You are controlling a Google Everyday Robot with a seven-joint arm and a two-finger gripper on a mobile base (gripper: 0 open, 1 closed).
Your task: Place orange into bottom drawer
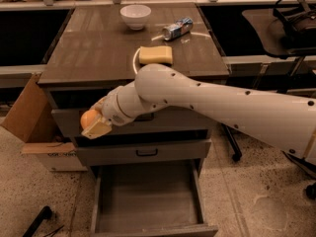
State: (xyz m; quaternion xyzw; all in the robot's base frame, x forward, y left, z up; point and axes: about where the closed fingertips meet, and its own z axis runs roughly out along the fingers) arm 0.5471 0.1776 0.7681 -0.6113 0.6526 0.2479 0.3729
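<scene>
Before the left end of the top drawer's (66, 121) face, the pincer (93, 124) was closed on the orange (89, 117), one beige finger (98, 129) pressed beneath the fruit. The orange hung in the air, clear of the worktop (94, 53) and well above the bottom drawer (148, 196).

The white arm (222, 105) reached in from the right edge and crossed in front of the cabinet, hiding part of the top drawer's face. Under it, the middle drawer (113, 154) was shut, its black handle (146, 152) visible. The bottom drawer stood pulled out, showing a plain grey interior. The orange was held near the line of its left wall.

The worktop was dark wood-grain and carried three things:
- a yellow sponge (155, 55) near the front edge, just behind the arm's elbow;
- a white bowl (135, 16) toward the back;
- a blue-and-silver can (177, 28) lying on its side to the right of the bowl.

A cardboard box (29, 115) stood open against the cabinet's left side. The floor (252, 191) was pale and speckled, with a black object (37, 221) lying at the lower left. A black chair (291, 26) stood at the right, behind the arm.
</scene>
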